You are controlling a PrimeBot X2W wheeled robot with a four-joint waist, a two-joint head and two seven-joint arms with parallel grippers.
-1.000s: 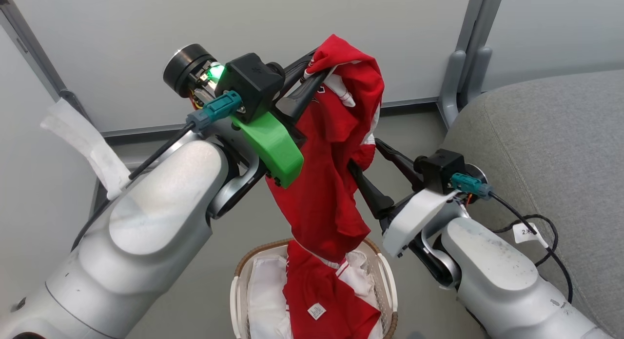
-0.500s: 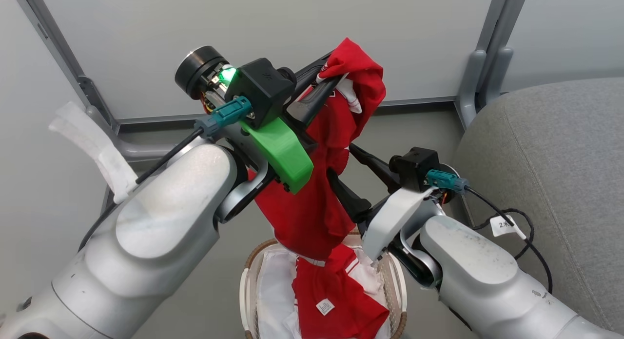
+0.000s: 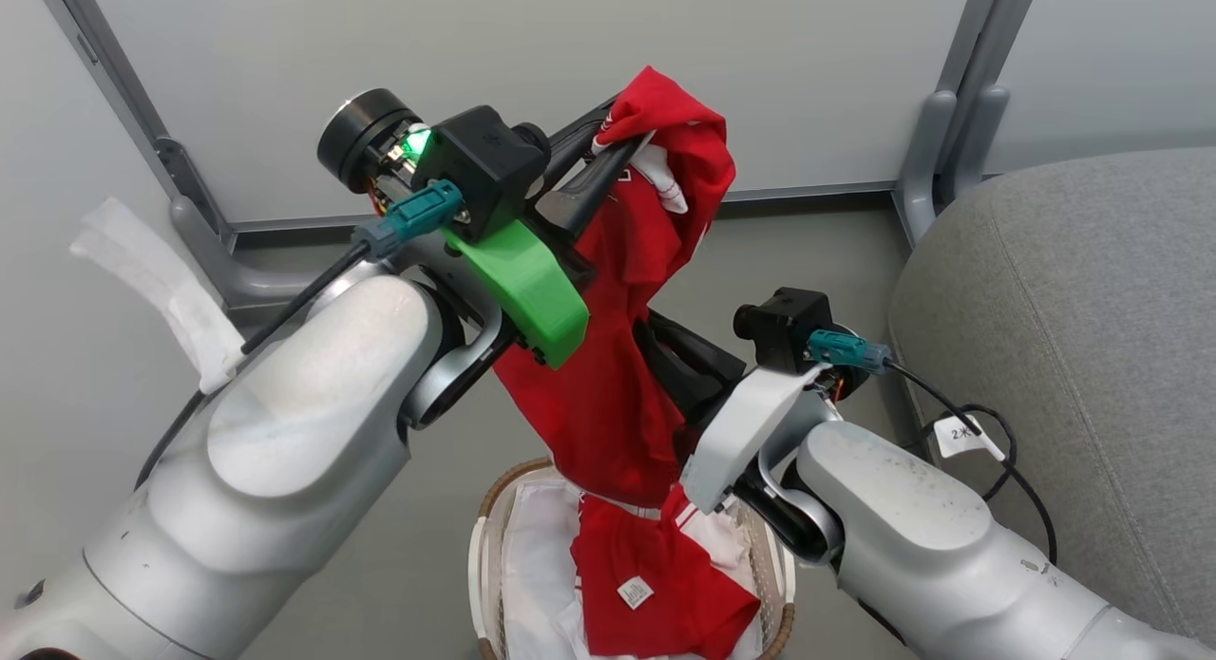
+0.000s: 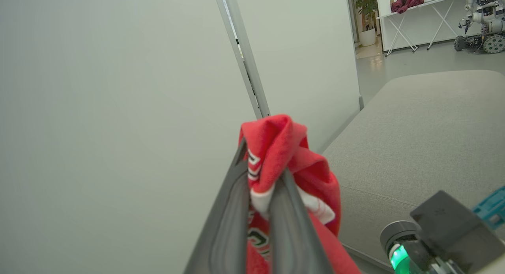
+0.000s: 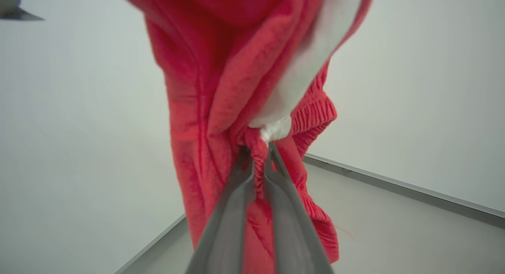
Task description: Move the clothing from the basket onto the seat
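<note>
A red garment (image 3: 617, 394) with white trim hangs above the basket (image 3: 502, 481), and both grippers hold it. My left gripper (image 3: 617, 140) is shut on its top fold, seen close in the left wrist view (image 4: 262, 163) with red cloth (image 4: 276, 140) bunched between the fingers. Lower down, my right gripper (image 3: 665, 345) is shut on a pinch of the same red cloth (image 5: 221, 69), its fingertips (image 5: 256, 150) pressed together around it. More red clothing (image 3: 655, 584) and white fabric (image 3: 532, 565) lie in the basket. The grey seat (image 3: 1073, 328) lies at the right.
White partition panels stand behind, with grey post feet (image 3: 936, 138) at their base, at the back left and at the back right beside the seat. A white strap (image 3: 161, 280) hangs at the left. A black cable with a tag (image 3: 959, 432) loops over the seat's edge.
My right gripper has moved left into the hanging red garment and its open fingers have shut on the cloth. The left gripper keeps its hold; the camera has shifted slightly.
</note>
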